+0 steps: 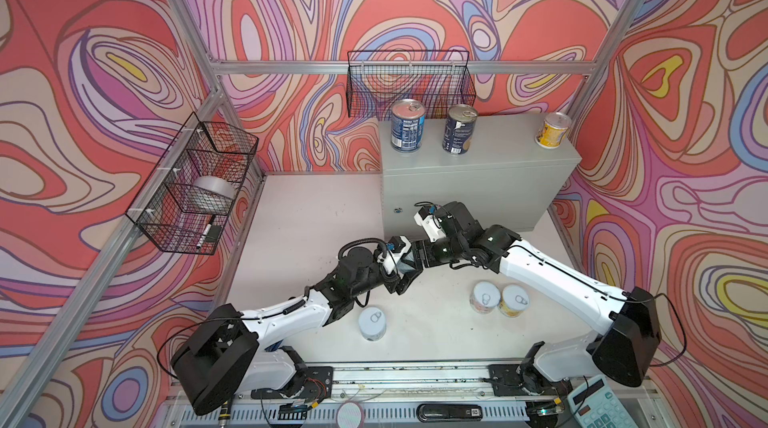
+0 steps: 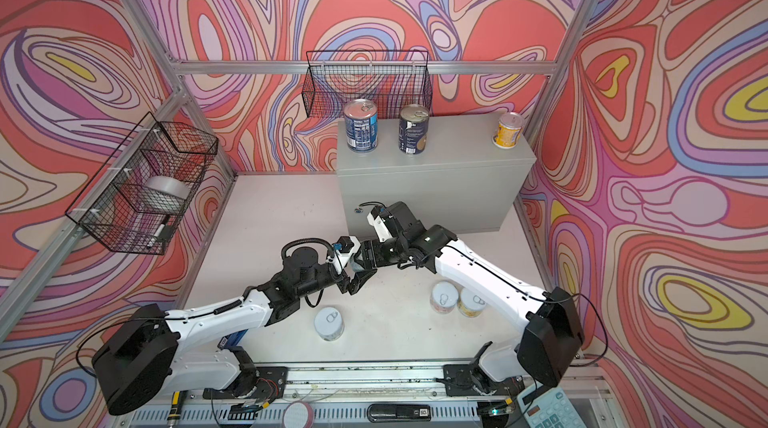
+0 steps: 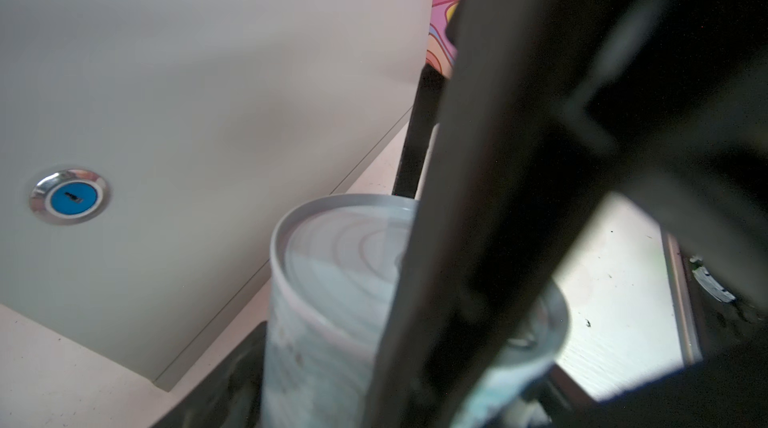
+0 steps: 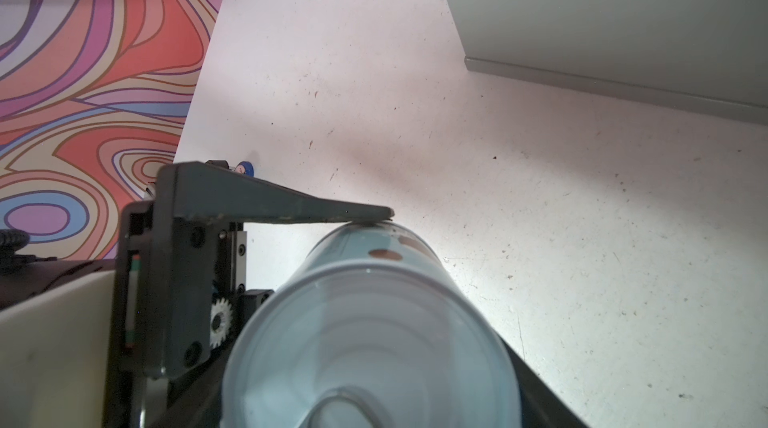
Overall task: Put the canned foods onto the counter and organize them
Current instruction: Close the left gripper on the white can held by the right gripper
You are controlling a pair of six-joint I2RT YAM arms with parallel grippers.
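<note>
Pale blue can clamped in right pincer, held low before counter front, left pincer around it, one finger touching its side, full grip impossible to tell

White links, black joints, coiled black cable — screws, probably black.

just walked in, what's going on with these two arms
The arms meet mid-table over a pale blue can. The right tool grips it, and a finger of the left tool rests on its side, so this looks like a handover. Two dark blue cans and a yellow can stand on the counter. Three short cans wait on the table.
</note>
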